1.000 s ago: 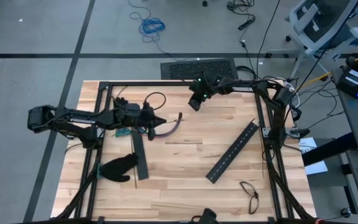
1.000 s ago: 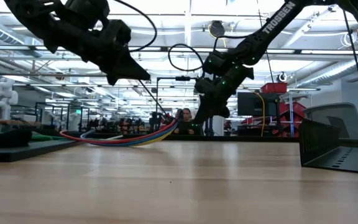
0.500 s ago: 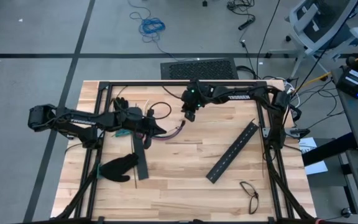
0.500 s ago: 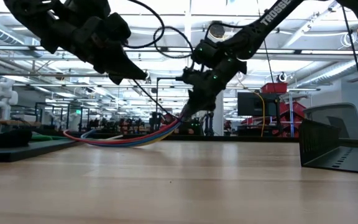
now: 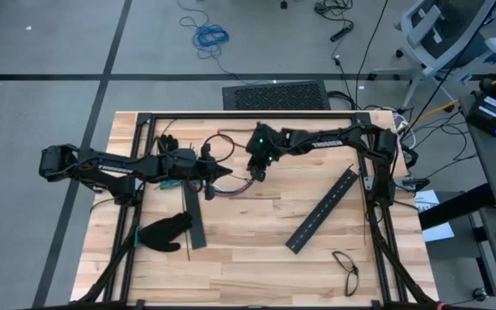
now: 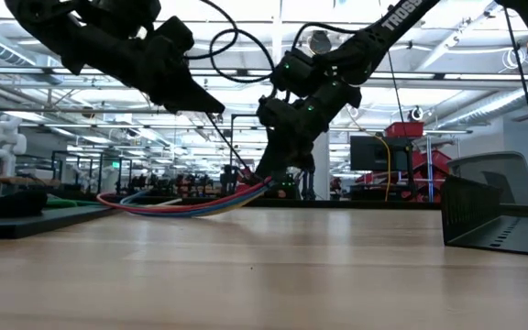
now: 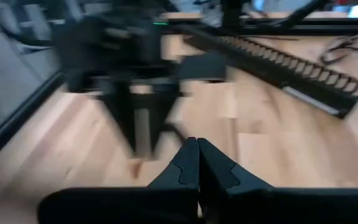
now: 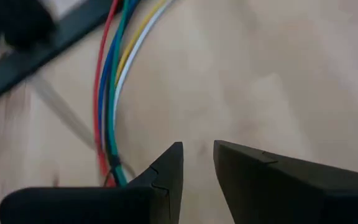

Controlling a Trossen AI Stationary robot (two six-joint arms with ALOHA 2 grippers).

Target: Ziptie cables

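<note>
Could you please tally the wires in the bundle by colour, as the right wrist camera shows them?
Red wire: 1
Blue wire: 1
Green wire: 1
Yellow wire: 1
White wire: 1
Total: 5 wires

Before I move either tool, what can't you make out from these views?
- Ziptie: only a thin dark line in the high view; the left tool is shut, holding it.
- Right tool: open beside the cables; contact hidden by its finger.
- Left wrist view: motion blur smears the right arm.
</note>
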